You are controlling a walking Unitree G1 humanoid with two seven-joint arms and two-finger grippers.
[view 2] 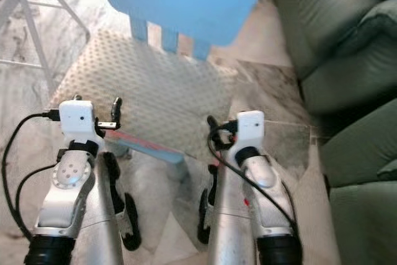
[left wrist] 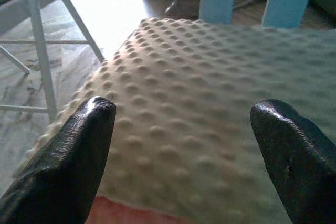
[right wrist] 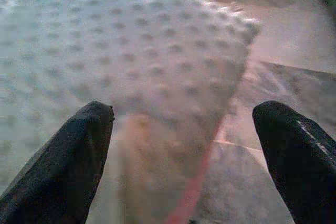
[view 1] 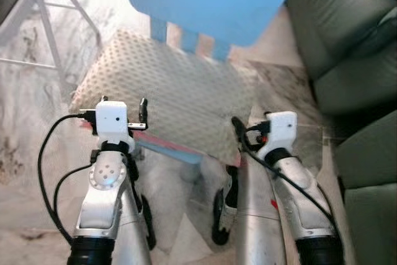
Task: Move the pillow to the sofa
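Left eye view: pillow lies flat, one corner toward sofa.

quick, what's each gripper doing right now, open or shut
Left gripper: open, fingers spread over the near edge of the pillow, holding nothing.
Right gripper: open, at the pillow's near corner, holding nothing.

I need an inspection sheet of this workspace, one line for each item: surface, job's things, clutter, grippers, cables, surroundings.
Surface: pale marbled floor.
Job's things: dotted cream pillow lies on the seat of a small blue chair, its far edge at the backrest; green sofa stands to the robot's right.
Clutter: odds and ends with cables on the floor behind the chair.
Grippers: left gripper open, at the pillow's near edge; right gripper open, at the pillow's near right corner.
Cables: black cables loop beside both wrists.
Surroundings: white metal frame at far left.
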